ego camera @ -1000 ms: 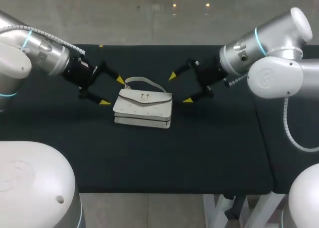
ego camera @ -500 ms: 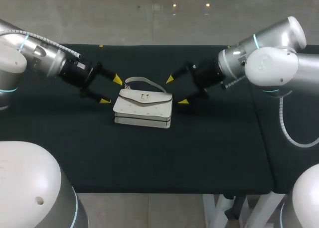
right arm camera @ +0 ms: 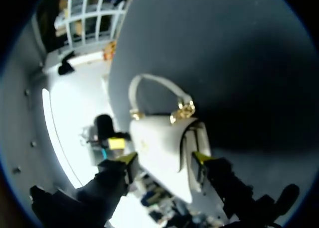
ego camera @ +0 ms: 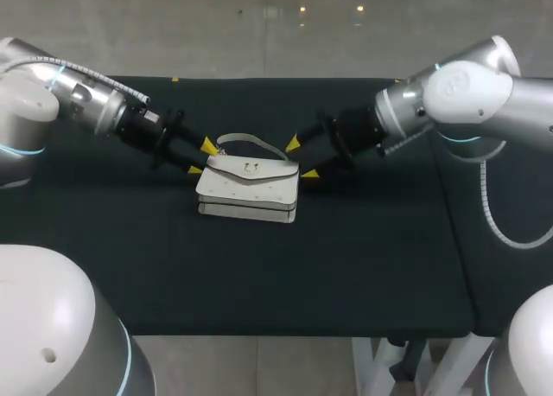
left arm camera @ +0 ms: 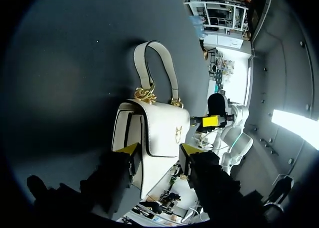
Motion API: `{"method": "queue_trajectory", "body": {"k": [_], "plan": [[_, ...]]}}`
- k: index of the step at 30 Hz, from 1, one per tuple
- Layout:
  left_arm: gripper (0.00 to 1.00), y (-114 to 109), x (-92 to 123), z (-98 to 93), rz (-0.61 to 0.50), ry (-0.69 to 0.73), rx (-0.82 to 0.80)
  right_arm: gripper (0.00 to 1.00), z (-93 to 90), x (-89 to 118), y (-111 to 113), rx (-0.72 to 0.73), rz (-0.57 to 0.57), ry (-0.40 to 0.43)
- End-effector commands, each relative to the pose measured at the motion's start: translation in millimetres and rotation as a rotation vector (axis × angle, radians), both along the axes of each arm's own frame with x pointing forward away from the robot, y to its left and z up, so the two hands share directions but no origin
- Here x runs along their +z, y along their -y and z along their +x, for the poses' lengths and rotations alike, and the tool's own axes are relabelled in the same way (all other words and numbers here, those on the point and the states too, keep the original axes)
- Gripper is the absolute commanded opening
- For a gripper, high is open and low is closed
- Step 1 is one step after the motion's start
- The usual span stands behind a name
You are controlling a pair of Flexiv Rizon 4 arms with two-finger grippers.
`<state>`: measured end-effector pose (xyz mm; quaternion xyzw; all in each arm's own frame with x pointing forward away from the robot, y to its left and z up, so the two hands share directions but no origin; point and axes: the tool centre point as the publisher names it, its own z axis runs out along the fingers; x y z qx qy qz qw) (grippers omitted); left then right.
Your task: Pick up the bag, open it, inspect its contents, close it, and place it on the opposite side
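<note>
The left gripper [ego camera: 201,156] is shown with its yellow-tipped fingers spread, one on either side of the left end of the bag [ego camera: 249,188], not clamped on it. The right gripper [ego camera: 301,158] is likewise spread and is set astride the opposite end of the bag, with no grasp made. In each wrist view the end panel of the bag is seen between that arm's own fingers, and the other arm's yellow tip is visible beyond the bag. The bag, small and white, is laid flat near the middle of the black table [ego camera: 259,275], flap uppermost. Its curved handle [ego camera: 251,139] is turned toward the far edge and is joined by gold chain links [left arm camera: 145,93]. A small gold emblem [ego camera: 251,165] is fixed on the flap; its form is too small to be made out.
</note>
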<state>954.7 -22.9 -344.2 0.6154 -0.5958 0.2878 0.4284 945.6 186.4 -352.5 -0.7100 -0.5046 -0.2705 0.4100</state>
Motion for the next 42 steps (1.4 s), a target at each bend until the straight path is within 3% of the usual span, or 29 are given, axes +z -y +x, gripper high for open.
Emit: {"method": "queue_trajectory", "body": {"k": [1, 11, 15, 16, 24, 28, 29, 30, 31, 32, 39, 40, 41, 42], "plan": [[0.49, 2.3, -3.5, 1.3, -0.005, -0.002, -0.014, 0.60, 1.8, -5.2, 2.5, 0.066, 0.039, -0.029], [0.46, 5.6, -8.1, -1.0, -0.014, 0.007, -0.016, 0.59, -5.7, -12.5, 0.6, 0.144, 0.134, 0.046], [0.46, 8.9, -10.5, -2.0, -0.017, 0.024, -0.012, 0.55, -7.5, -11.3, -3.6, 0.141, 0.134, 0.050], [0.45, 9.9, -11.5, -2.4, -0.019, 0.025, -0.013, 0.50, -7.8, -11.2, -4.7, 0.139, 0.132, 0.050], [0.40, 17.4, -26.5, 1.1, -0.020, 0.024, -0.022, 0.45, -8.4, -18.2, -14.6, 0.139, 0.141, 0.043], [0.20, 17.8, -31.5, 3.0, -0.017, 0.020, -0.001, 0.43, -8.0, -25.0, -15.7, 0.131, 0.138, 0.028], [0.04, 17.7, -32.3, 3.0, -0.017, 0.020, 0.001, 0.40, -8.3, -26.7, -15.8, 0.128, 0.137, 0.024], [0.00, 17.7, -32.9, 3.0, -0.015, 0.021, 0.006, 0.30, -8.6, -27.9, -15.6, 0.125, 0.141, 0.020], [0.00, 17.7, -33.3, 2.9, -0.013, 0.023, 0.009, 0.09, -9.0, -29.0, -15.4, 0.122, 0.143, 0.018], [0.00, 17.7, -33.4, 2.7, -0.013, 0.024, 0.012, 0.00, -9.5, -30.1, -15.1, 0.117, 0.144, 0.017], [0.00, 17.8, -29.2, -0.7, -0.007, 0.049, 0.014, 0.00, -11.5, -30.0, -12.0, 0.097, 0.159, 0.025], [0.18, 17.8, -28.1, -1.2, -0.006, 0.054, 0.014, 0.00, -11.7, -29.1, -11.8, 0.096, 0.159, 0.028], [0.42, 17.9, -27.2, -2.0, -0.005, 0.060, 0.013, 0.01, -11.9, -28.2, -11.7, 0.094, 0.158, 0.033], [0.49, 17.9, -26.6, -2.5, -0.007, 0.063, 0.014, 0.20, -12.0, -27.4, -11.6, 0.093, 0.160, 0.036]]}}
